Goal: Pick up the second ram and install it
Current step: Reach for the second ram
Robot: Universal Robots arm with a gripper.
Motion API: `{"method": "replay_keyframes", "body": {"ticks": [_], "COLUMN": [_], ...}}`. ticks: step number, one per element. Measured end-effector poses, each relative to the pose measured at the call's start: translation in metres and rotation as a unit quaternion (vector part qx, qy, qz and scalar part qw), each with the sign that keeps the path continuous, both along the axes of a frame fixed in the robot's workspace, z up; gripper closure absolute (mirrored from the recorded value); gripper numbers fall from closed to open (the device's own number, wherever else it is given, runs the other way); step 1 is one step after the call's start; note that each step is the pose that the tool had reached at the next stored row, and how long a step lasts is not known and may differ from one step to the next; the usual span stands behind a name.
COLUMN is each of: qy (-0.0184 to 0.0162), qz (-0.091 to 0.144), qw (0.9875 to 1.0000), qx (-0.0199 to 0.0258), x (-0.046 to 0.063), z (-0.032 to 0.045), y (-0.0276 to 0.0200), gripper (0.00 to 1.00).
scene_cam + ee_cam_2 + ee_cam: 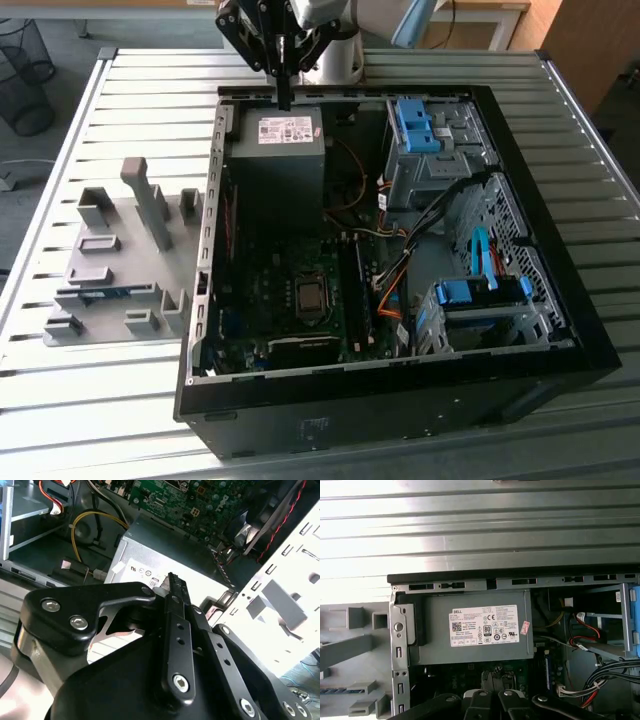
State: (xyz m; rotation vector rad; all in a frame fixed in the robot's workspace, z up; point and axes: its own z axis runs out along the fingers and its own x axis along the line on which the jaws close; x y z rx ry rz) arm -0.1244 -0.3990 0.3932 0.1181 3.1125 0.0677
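Note:
The second ram (112,293) is a thin blue stick lying in a slot of the grey holder tray (100,215), on the exterior view's left beside the open computer case (400,395). In the first wrist view the ram (337,691) shows as a dark blue strip in the same tray. My gripper (285,97) hangs over the case's far edge, above the grey power supply (278,150), well away from the ram. Its black fingers (172,587) are shut together with nothing between them. The dark memory slots (355,290) run beside the processor socket (311,296).
The motherboard (290,300) lies on the case floor, with cable bundles (400,270) and blue drive brackets (420,125) on the exterior view's right. The case walls stand up around the interior. A slatted metal table (100,390) carries everything. The power supply (475,627) lies directly under the wrist.

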Motion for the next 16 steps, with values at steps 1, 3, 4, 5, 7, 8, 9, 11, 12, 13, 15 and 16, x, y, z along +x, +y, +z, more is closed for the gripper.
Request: {"method": "replay_keyframes", "body": {"ticks": [1, 3, 4, 5, 7, 8, 9, 11, 12, 13, 15, 16], "qy": [0.0000, 0.0000, 0.0000, 0.0000, 0.0000, 0.0001, 0.0002, 0.0004, 0.0006, 0.0008, 0.0011, 0.0013], "qz": [0.000, 0.000, 0.000, 0.000, 0.000, 0.000, 0.000, 0.000, 0.000, 0.000, 0.000, 0.000], "qw": [1.0000, 1.0000, 1.0000, 1.0000, 1.0000, 1.0000, 1.0000, 1.0000, 1.0000, 1.0000, 1.0000, 1.0000], "qx": [0.0000, 0.0000, 0.0000, 0.0000, 0.0000, 0.0000, 0.0000, 0.0000, 0.0000, 0.0000, 0.0000, 0.0000], "x": [-0.001, -0.004, -0.005, -0.006, -0.008, -0.009, -0.010, -0.011, -0.012, -0.013, -0.014, -0.014], "z": [0.0000, -0.0002, -0.0002, -0.0003, -0.0006, -0.0007, -0.0009, -0.0012, -0.0013, -0.0015, -0.0018, -0.0019], "y": [0.0000, 0.0001, 0.0000, 0.0000, 0.0001, 0.0001, 0.0001, 0.0001, 0.0001, 0.0001, 0.0001, 0.0001], "gripper": [0.90, 0.90, 0.90, 0.90, 0.90, 0.90, 0.90, 0.90, 0.90, 0.90, 0.90, 0.90]}}
